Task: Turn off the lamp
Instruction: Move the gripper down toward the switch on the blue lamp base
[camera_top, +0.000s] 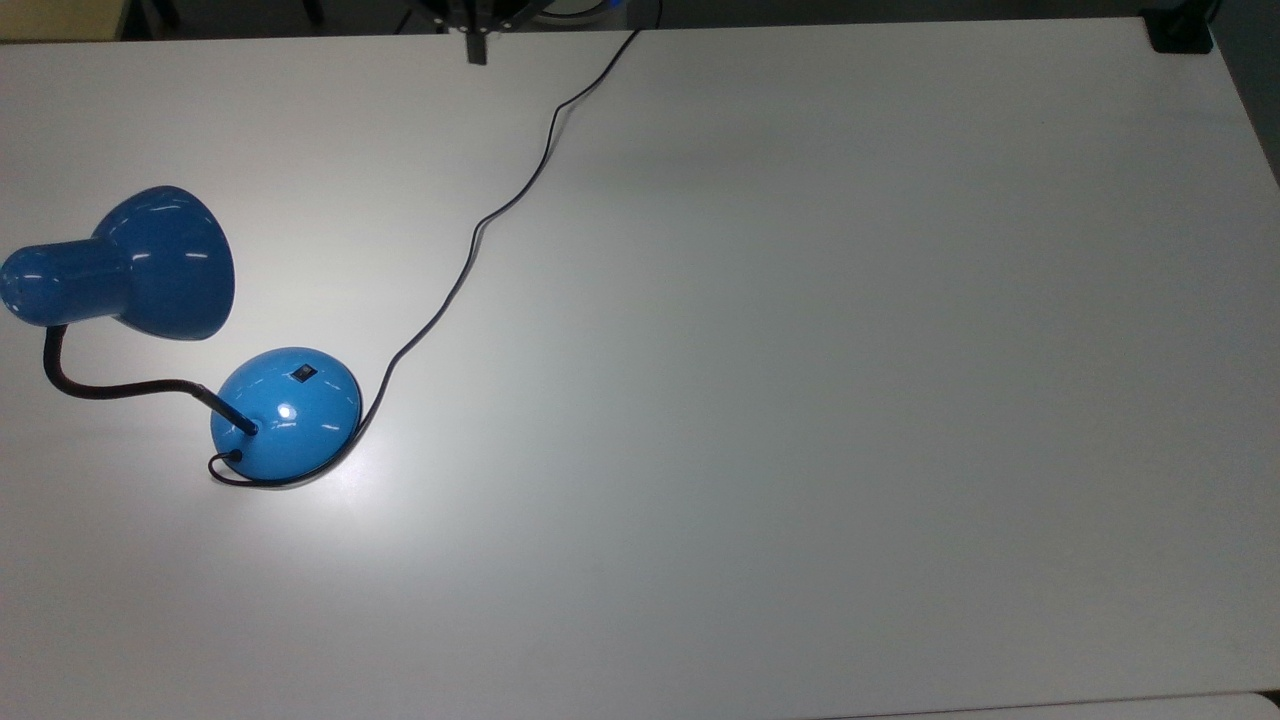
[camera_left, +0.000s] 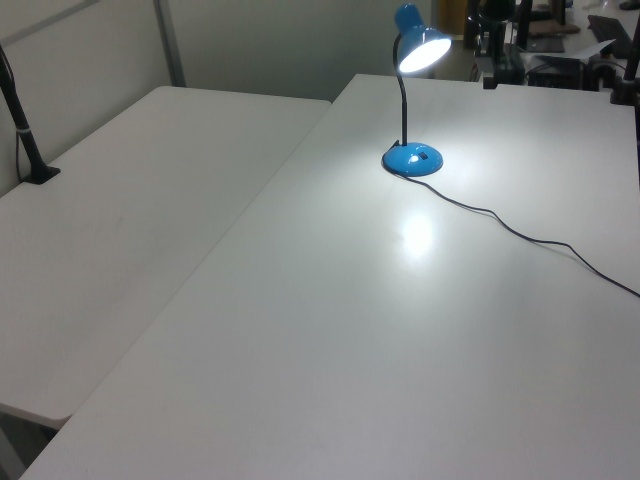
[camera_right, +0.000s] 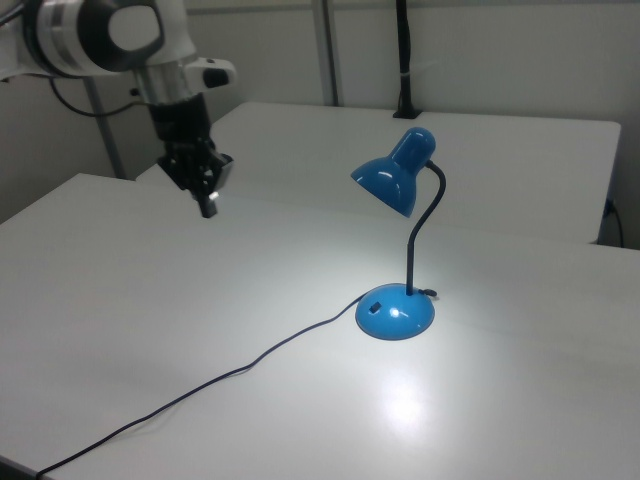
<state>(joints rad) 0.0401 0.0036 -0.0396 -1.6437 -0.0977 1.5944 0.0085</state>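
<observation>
Nearest in the right view, the thin black cord (camera_right: 250, 368) snakes across the white table (camera_right: 520, 400) from the right view's lower left corner up to the blue desk lamp (camera_right: 396, 312). A bright patch of light lies on the tabletop just in front of the lamp's round domed base, so the lamp is lit. The base stands flat on the table, with its small black switch (camera_right: 376, 306) on the side toward the cord. From the back of the base the black gooseneck (camera_right: 420, 235) rises and bends over to the bell-shaped shade (camera_right: 388, 180), which tilts down toward the right view's left.

Seen in the top view, the lamp sits at the top view's left part of the table, the switch (camera_top: 303, 374) on the upper slope of the dome, and the cord curls around the base before running up to the table's far edge.

Farther off, the gripper (camera_right: 207, 205) hangs above the table, well apart from the lamp, on the right view's left. Its fingers look pressed together into one narrow tip and hold nothing. In the top view it shows at the upper edge (camera_top: 477, 48), near where the cord leaves the table.

Beyond it stands a second white table (camera_right: 480, 170) with a black pole (camera_right: 403, 55) rising at its far side.
</observation>
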